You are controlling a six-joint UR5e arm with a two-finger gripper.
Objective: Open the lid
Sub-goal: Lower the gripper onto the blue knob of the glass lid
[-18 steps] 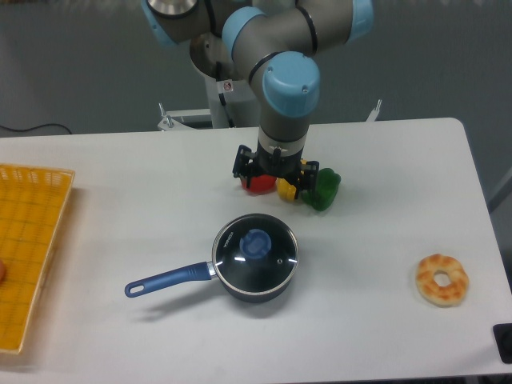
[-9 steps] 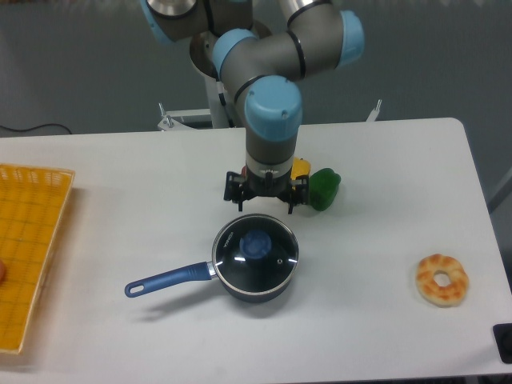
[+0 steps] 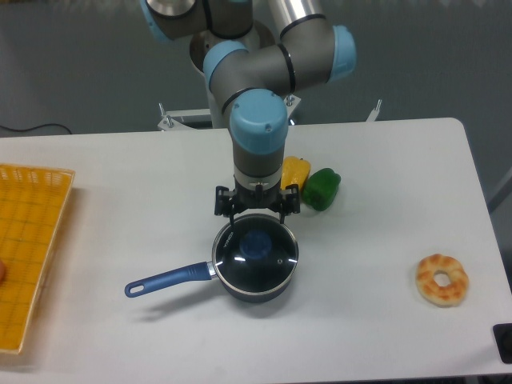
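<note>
Blue knob and clear glass disc with a metal rim: the lid (image 3: 256, 250) sits closed on the dark blue long-handled saucepan (image 3: 240, 272), mid-table. Over the last second my claw (image 3: 256, 214) has slid forward from above the peppers to the lid's far edge, fingers spread apart, holding nothing. Judgement: approach nearly done; centring over the knob and descent remain. Yellow pepper (image 3: 294, 170) and green pepper (image 3: 322, 189) now show behind me. Through the glass I see no contents. Yellow basket (image 3: 32, 240) at left: contents unclear. 1 doughnut (image 3: 442, 279) right.
</note>
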